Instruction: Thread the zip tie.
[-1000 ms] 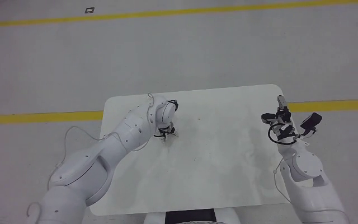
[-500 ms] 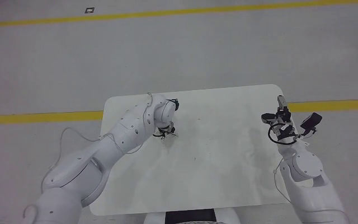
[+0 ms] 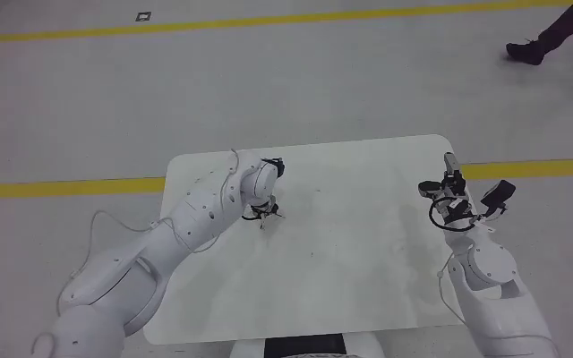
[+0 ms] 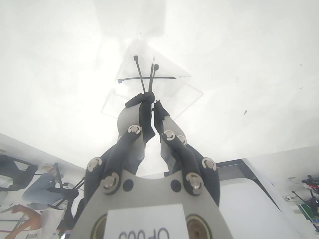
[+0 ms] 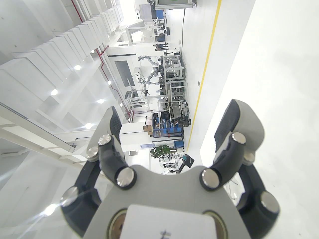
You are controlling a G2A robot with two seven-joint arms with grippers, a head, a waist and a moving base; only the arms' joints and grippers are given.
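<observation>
Left arm has shifted slightly; left tool pinches a zip tie, right tool gapes wide.

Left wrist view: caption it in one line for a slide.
Left gripper closed on crossed black zip ties over a clear tray on the white table.

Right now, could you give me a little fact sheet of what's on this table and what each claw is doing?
Surface: white table with rounded corners
Holder: clear square plastic tray lying on the table
Contents: three thin black plastic zip ties, crossed over one another
Left gripper: shut, pinching zip tie tails at the tray's edge; whether it holds one or two cannot be told
Right gripper: open, empty, by the table's right edge, facing the hall
Threading: not yet done
</observation>
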